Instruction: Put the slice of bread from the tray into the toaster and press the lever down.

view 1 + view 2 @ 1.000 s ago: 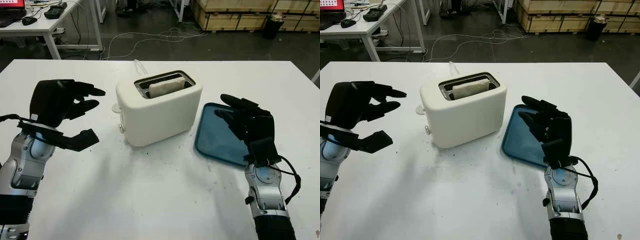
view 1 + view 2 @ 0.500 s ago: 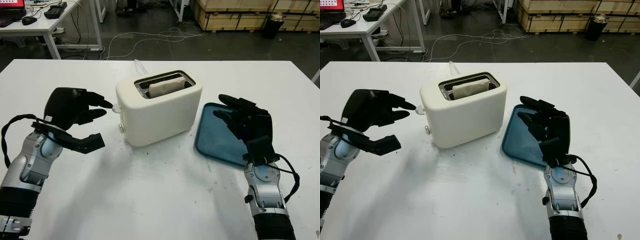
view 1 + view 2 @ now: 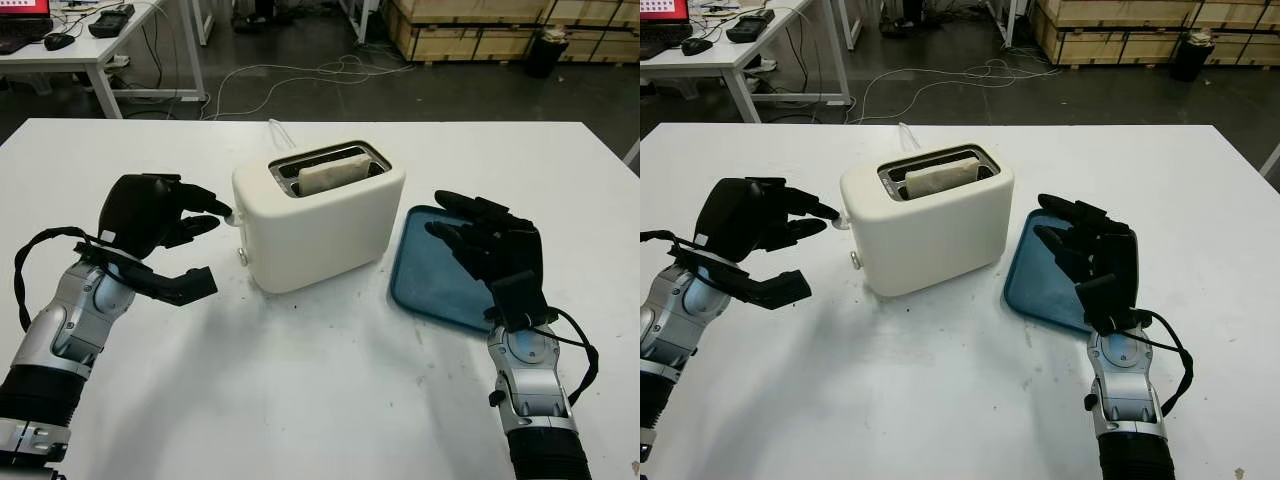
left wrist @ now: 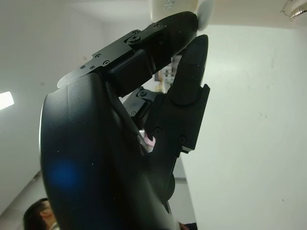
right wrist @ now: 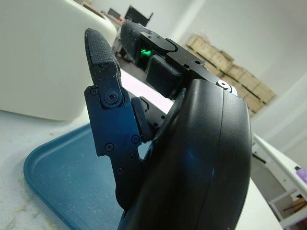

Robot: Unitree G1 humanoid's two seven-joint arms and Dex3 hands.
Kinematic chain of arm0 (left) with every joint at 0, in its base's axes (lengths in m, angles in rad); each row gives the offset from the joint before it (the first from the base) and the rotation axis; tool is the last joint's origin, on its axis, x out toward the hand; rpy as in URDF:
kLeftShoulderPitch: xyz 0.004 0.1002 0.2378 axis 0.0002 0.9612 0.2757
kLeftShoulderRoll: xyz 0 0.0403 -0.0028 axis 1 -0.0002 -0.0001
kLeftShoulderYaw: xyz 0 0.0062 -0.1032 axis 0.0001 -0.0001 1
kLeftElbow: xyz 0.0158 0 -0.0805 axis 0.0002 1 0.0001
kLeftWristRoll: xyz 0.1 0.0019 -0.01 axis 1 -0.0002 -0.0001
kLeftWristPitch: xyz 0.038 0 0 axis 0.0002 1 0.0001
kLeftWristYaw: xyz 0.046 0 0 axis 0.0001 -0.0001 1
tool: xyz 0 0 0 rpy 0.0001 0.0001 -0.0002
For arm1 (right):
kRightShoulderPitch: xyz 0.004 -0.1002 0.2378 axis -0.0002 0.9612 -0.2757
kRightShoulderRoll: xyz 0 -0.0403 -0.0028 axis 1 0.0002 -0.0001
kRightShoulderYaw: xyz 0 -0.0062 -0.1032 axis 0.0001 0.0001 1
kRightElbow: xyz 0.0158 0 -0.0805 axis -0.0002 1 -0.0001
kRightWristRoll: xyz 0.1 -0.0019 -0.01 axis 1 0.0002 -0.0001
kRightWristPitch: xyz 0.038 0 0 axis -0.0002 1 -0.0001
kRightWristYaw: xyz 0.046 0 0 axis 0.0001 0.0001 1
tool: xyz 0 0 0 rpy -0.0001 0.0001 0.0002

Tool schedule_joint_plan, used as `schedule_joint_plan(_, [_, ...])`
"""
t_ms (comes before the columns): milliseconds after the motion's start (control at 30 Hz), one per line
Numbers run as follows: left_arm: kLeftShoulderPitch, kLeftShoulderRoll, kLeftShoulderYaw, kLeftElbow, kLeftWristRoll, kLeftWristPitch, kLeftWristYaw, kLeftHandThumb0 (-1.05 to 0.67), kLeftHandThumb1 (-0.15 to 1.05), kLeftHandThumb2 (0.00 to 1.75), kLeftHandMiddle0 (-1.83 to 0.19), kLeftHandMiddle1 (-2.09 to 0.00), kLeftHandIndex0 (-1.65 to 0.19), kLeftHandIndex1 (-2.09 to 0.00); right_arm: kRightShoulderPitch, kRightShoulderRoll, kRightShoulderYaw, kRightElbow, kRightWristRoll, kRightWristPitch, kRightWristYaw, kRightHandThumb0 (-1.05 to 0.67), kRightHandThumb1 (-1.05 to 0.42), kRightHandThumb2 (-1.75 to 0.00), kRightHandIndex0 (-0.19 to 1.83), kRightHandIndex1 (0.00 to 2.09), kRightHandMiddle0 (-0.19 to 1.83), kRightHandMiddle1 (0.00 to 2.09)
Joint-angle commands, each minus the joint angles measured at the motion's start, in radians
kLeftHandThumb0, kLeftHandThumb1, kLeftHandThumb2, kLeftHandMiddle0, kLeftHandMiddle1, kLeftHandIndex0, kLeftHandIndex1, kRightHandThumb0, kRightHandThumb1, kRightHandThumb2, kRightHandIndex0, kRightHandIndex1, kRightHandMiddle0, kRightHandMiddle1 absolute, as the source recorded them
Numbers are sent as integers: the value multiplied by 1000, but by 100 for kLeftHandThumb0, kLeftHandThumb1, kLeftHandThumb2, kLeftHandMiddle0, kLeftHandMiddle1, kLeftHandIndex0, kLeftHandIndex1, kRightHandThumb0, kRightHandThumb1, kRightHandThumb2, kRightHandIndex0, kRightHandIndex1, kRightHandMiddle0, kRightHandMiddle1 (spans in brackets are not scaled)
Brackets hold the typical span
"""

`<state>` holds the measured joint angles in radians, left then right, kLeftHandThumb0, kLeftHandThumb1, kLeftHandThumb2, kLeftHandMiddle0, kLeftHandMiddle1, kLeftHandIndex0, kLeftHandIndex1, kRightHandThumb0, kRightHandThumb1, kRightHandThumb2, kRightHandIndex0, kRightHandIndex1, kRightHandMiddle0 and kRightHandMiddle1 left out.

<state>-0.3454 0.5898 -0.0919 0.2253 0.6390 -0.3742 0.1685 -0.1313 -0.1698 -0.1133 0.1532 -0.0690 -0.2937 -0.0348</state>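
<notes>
We stand at a white table [image 3: 330,400], scuffed with small dark specks, and take the cream toaster [image 3: 318,215] in its middle as our landmark. Beyond the table's far edge lies a dark floor with pale cables [image 3: 300,75] trailing behind the toaster. Farther back to the toaster's left stands a white desk [image 3: 80,45] carrying a keyboard and mouse, and to its right a row of wooden crates [image 3: 480,25] and a black bin [image 3: 547,50].

The slice of bread [image 3: 333,172] sits upright in the toaster's slot, its pale top edge showing above the opening. The blue tray [image 3: 440,275] lies flat just to the right of the toaster, its near corner close to the toaster's base.

Our left hand [image 3: 150,225] is at the toaster's left end. Two fingers [image 3: 205,207] reach forward, held close together, and their tips meet the small white lever [image 3: 232,214] that juts from that end; whether they press on it we cannot tell. The thumb hangs lower and apart, over the table. The hand grips nothing. In the left wrist view the fingertips lie against a pale rounded tab [image 4: 204,12].

Our right hand [image 3: 490,245] is over the tray's right side, to the toaster's right, open, fingers extended toward the toaster and well clear of the bread.
</notes>
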Motion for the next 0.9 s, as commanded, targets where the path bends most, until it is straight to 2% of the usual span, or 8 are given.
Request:
schedule_joint_plan(0, [-17,-2,-14,9,12,-7,4,-36,88,0,-83,-174,-126,-6,4,3,0,-2,4,13,3,-56,-92,-3,120,2,101,0])
schedule_joint_plan(667, [-6,-29,-28,23,-13,-38,3,-38,83,0,-84,-175,-128,-9,10,3,2,-12,-1,24,-3,-57,-92,-4,121,1,100,0])
schedule_joint_plan(867, [-10,-38,-35,43,-15,-54,15,-34,82,0,-86,-175,-127,-10,10,5,1,-9,4,20,-2,-55,-92,-5,120,1,100,0])
